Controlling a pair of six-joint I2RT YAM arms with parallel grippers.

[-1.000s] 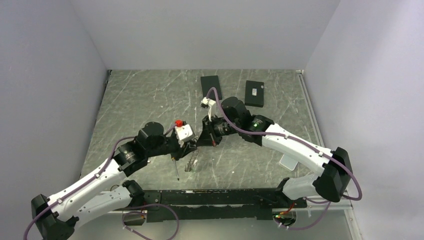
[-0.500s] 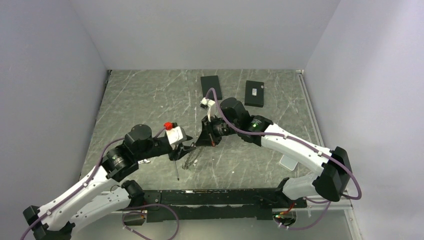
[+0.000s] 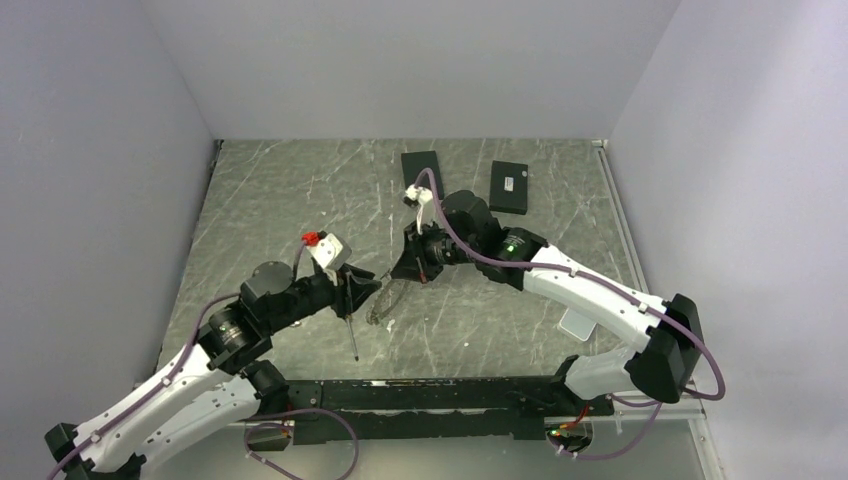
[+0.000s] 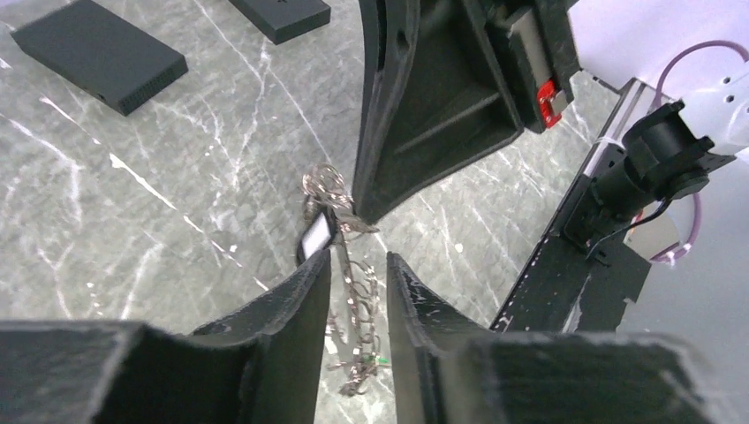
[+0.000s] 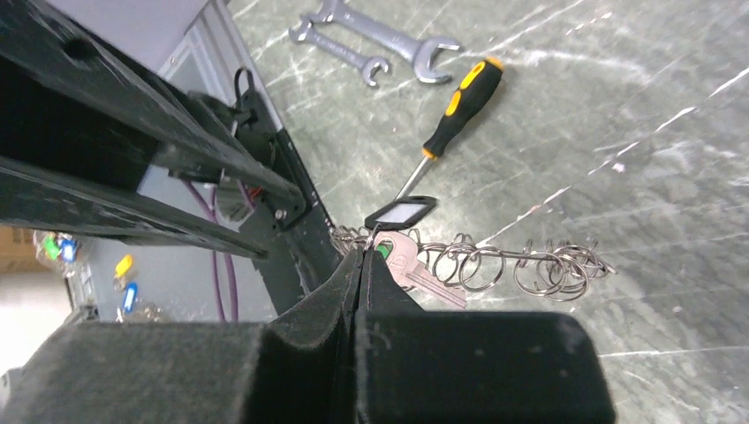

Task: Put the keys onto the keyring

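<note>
Silver wrenches (image 5: 380,40) only in right wrist view, right pincer (image 5: 359,252) gripping keys (image 5: 415,265), left pincer (image 4: 358,261) parted.

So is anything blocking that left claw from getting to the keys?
Nothing visible does. The keys sit right at the left gripper's open fingertips; the right gripper only clamps their far end.

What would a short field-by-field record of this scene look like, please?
keys: a bunch of linked rings and keys hanging from the right gripper, with a white tag
keyring: cannot be told apart among the rings
right gripper: shut, pinching one of the keys
left gripper: open, the bunch showing between its fingers
screwdriver: lying on the table
wrenches: two, side by side
black boxes: two, at the far side
</note>
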